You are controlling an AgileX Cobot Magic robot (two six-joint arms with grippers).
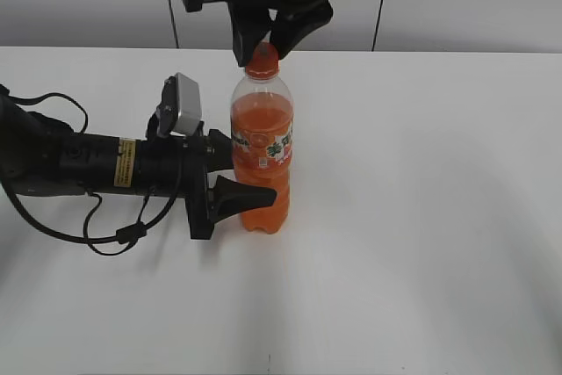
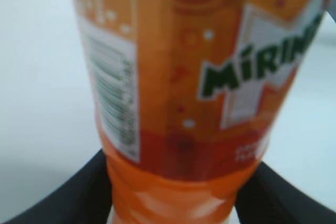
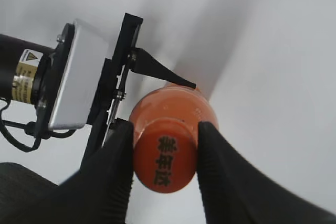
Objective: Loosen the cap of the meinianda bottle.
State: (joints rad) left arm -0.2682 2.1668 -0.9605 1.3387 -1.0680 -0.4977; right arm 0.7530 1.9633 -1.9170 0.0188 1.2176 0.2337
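The meinianda bottle (image 1: pixel 261 160) stands upright on the white table, full of orange drink, with an orange-white-green label. My left gripper (image 1: pixel 235 177) is shut on its lower body from the left; in the left wrist view the bottle (image 2: pixel 189 103) fills the frame between the black fingers (image 2: pixel 173 198). The orange cap (image 1: pixel 262 60) sits on top. My right gripper (image 1: pixel 261 41) comes down from above and is shut on the cap. In the right wrist view the cap (image 3: pixel 165 158), with dark characters on top, sits between the fingers (image 3: pixel 165 153).
The white table (image 1: pixel 421 217) stretches around the bottle. The left arm with its silver wrist camera (image 1: pixel 184 104) and cables lies along the table at the left. A grey wall stands behind.
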